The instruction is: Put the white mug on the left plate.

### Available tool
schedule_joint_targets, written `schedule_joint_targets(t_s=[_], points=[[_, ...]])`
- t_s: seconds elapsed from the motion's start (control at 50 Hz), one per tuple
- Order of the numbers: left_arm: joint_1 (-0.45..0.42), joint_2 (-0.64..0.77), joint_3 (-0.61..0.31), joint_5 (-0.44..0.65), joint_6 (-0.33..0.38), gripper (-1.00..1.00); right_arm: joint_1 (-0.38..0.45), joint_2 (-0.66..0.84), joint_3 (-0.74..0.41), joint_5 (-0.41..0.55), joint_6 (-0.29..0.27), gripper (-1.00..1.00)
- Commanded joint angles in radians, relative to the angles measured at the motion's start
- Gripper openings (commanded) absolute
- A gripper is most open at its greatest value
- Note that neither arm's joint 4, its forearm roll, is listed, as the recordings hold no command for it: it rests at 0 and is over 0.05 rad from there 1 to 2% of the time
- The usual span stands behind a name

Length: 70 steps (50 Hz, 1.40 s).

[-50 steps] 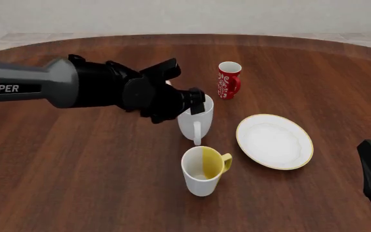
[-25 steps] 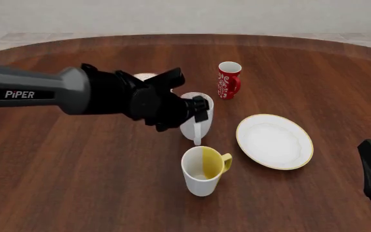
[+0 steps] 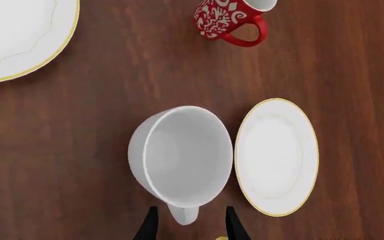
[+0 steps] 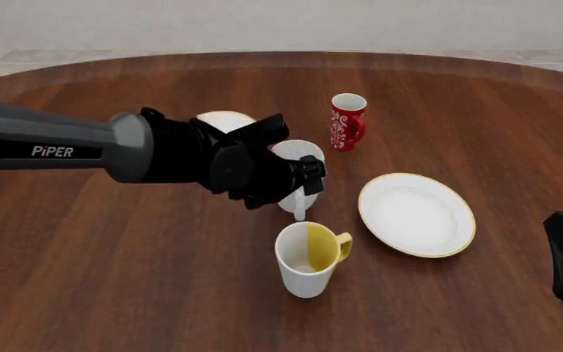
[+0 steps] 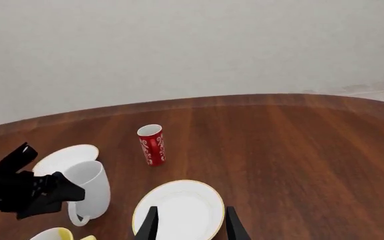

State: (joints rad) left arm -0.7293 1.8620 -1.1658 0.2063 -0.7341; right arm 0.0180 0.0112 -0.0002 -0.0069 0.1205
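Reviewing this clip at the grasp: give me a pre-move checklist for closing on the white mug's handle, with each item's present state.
1. Left end effector open, fingers either side of the handle: ok.
2. White mug upright: ok.
3. Handle deep enough between the fingers for a firm grip: cannot tell; only the fingertips show.
4. Left plate bare and right beside the mug: ok.
5. Red patterned mug and yellow-lined mug apart from the white mug: ok.
6. Right end effector well away, to the right of the gold-rimmed plate: ok.
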Motion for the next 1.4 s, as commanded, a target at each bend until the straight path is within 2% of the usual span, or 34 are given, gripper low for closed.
schedule_joint_targets(t_s=[0.02,0.6,0.96,0.98,1.4], points=[[-0.010,0.018,0.000,-0.010,-0.015,1.00,0.000,0.003,0.000,-0.002,0.000,1.00],[-0.031,0.057,0.003,-0.032,-0.038,1.00,-0.005,-0.002,0.000,0.002,0.005,1.00],[-0.033,0.063,-0.004,-0.030,-0.026,1.00,-0.003,-0.001,0.000,0.002,0.003,1.00],[-0.033,0.064,-0.007,-0.028,-0.025,-1.00,-0.003,-0.002,0.000,0.004,0.003,1.00],[0.003,0.040,-0.007,-0.010,0.035,-1.00,-0.004,-0.004,0.000,0.002,0.007,1.00]])
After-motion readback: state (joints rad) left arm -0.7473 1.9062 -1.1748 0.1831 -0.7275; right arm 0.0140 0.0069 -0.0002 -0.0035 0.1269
